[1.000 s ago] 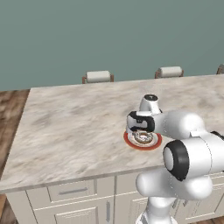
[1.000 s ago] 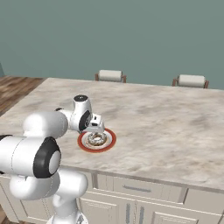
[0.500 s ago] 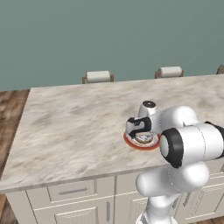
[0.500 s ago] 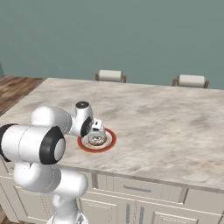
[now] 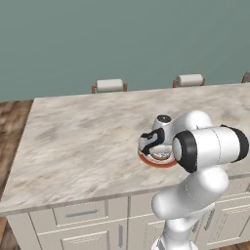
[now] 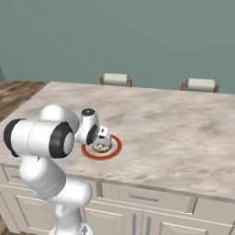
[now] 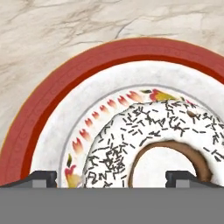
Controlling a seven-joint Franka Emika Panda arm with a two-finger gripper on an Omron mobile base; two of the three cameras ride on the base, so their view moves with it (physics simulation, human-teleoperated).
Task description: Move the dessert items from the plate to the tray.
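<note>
The jaws stand spread wide, low over the doughnut [image 7: 131,127], one dark tip outside its edge, the other over its hole; I can't tell whether they touch it. The doughnut is a ring with white icing and fine dark sprinkles, brown at the inner edge. It lies flat on a round white plate [image 7: 57,113] with a broad red rim and a ring of small red-and-yellow painted marks.

The plate [image 5: 146,160] sits near the front edge of the table [image 5: 88,141], a long slab of pale veined marble on white drawer fronts. Smooth marble runs wide to the left, right and back of the plate. Two padded chair backs [image 5: 108,86] show past the far edge, in front of a plain teal wall.
</note>
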